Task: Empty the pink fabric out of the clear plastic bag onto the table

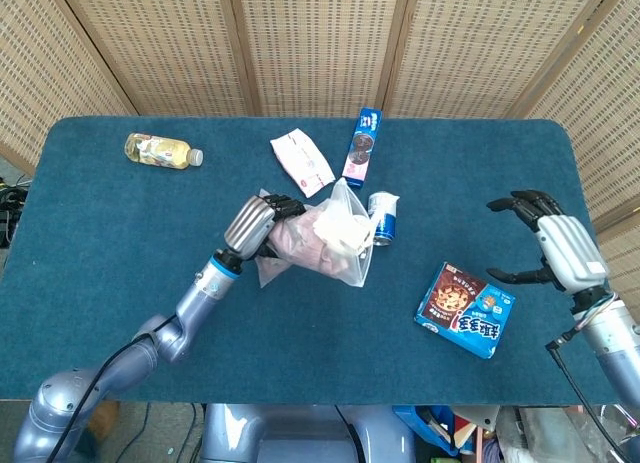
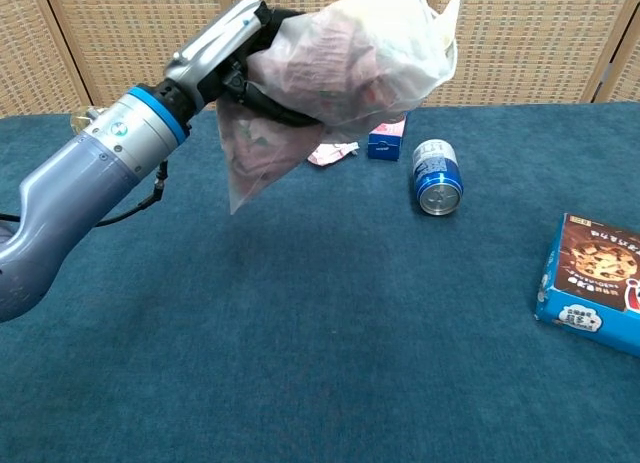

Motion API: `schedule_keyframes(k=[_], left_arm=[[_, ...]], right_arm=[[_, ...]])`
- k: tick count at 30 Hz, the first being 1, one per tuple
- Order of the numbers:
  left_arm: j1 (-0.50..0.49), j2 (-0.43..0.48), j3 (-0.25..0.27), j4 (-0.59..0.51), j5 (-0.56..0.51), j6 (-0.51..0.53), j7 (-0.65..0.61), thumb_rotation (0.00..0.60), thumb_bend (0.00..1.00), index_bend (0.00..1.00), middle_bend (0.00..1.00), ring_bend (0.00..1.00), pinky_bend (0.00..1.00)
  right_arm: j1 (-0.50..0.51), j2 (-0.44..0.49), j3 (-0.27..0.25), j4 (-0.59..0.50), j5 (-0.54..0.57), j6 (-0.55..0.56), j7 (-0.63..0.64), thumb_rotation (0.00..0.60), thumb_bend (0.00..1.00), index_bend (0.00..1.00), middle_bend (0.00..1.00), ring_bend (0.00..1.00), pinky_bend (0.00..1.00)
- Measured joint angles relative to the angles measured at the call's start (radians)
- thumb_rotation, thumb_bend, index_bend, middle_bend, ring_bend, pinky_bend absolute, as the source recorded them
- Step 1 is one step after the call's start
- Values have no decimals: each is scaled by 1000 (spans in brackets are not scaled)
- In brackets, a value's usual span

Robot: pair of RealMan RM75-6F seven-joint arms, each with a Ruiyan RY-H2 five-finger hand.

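Your left hand (image 1: 256,224) grips the bag (image 1: 325,245) in mid-air above the table (image 1: 120,243), roughly centre, just left of the can (image 1: 381,217). Fingers are curled around the bag's middle; in the chest view the hand (image 2: 232,45) sits at the bag's (image 2: 340,63) left side with the dark fingers (image 2: 262,95) wrapped under it. The pink fabric (image 1: 300,238) is inside the bag, bunched next to your fingers; a loose tail of the bag hangs down to the left below the hand, and the twisted end points up and right.

Your right hand (image 1: 556,251) is above the table's right side, holding nothing, fingers spread and slightly curved. It's only in the head view.

On the table: bottle (image 1: 160,150) far left, white packet (image 1: 302,162) and a slim cookie box (image 1: 361,146) far centre, can lying on its side in the chest view (image 2: 436,177), snack box (image 1: 465,309) near right, just left of your right hand.
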Motion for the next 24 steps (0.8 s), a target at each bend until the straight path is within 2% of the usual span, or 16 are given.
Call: schedule_keyframes(k=[4, 13, 24], left_arm=[[-40, -4, -17, 11, -2, 4, 2, 600, 182, 544, 553, 505, 562], [-101, 1, -47, 12, -28, 3, 8, 600, 182, 543, 553, 505, 562], [-139, -20, -54, 22, -57, -15, 13, 600, 182, 544, 553, 505, 562]], right_arm=[[33, 28, 32, -51, 48, -28, -7, 600, 0, 273, 318, 174, 91], [73, 71, 66, -139, 121, -60, -36, 600, 0, 315, 360, 211, 127], [163, 46, 92, -179, 231, -121, -96, 600, 0, 322, 367, 220, 127]])
